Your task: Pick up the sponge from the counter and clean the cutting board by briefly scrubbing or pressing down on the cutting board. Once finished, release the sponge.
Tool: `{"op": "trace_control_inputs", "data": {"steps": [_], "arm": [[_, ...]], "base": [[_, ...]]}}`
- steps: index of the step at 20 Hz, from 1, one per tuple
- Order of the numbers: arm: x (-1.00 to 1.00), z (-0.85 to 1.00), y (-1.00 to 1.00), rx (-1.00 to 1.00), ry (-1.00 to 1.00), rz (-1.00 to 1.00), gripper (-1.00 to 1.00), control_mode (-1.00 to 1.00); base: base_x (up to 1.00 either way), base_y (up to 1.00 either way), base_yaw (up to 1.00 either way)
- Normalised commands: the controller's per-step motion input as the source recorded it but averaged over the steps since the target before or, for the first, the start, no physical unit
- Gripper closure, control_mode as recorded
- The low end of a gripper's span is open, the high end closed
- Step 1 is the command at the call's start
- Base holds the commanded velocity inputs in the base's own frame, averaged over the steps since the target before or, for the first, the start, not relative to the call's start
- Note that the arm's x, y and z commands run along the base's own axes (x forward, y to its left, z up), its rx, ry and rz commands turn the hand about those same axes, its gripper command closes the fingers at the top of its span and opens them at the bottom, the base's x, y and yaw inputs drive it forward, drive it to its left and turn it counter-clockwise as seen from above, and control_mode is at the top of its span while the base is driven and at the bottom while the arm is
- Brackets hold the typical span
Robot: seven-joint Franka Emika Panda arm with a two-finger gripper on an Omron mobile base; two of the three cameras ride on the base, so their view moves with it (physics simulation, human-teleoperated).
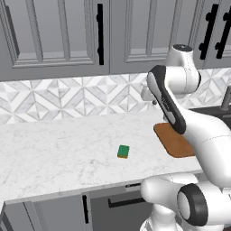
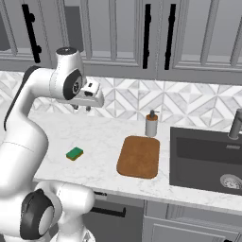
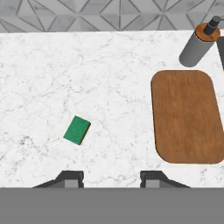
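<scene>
Claw (image 2: 81, 108) hangs open and empty above counter (image 2: 104, 137); sponge (image 2: 74, 153) lies left of cutting board (image 2: 138, 156)

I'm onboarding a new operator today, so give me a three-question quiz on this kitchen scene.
1. True or false: the small green sponge with a yellow-orange underside lies on the rounded orange-brown wooden cutting board.
2. What stands just behind the board? A) a grey soap dispenser B) a red kettle C) a glass bowl
3. Fill in: the tool hangs above the white marble counter, holding ____.

Key: 1 false, it lies on the counter, apart from the board; 2 A; 3 nothing.
</scene>
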Motion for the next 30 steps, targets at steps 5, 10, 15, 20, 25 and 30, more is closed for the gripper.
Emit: {"op": "trace_control_inputs", "data": {"steps": [5, 10, 15, 20, 25, 30], "arm": [[-0.12, -0.27, 0.20, 0.00, 0.00, -0.02, -1.00, -1.00], [-0.18, -0.55, 0.50, 0.00, -0.01, -0.10, -1.00, -1.00], [-0.01, -0.46, 0.46, 0.00, -0.05, -0.12, -1.00, -1.00], [-0.02, -0.55, 0.18, 0.00, -0.02, -0.12, -1.00, -1.00], [0.00, -0.51, 0.09, 0.05, 0.05, -0.12, -1.00, -1.00], [0.01, -0.39, 0.05, 0.04, 0.23, -0.01, -1.00, -1.00]], "base": [[0.00, 0.00, 0.00], [0.00, 0.00, 0.00], [0.00, 0.00, 0.00], [0.00, 0.00, 0.00], [0.00, 0.00, 0.00], [0.00, 0.00, 0.00]]}}
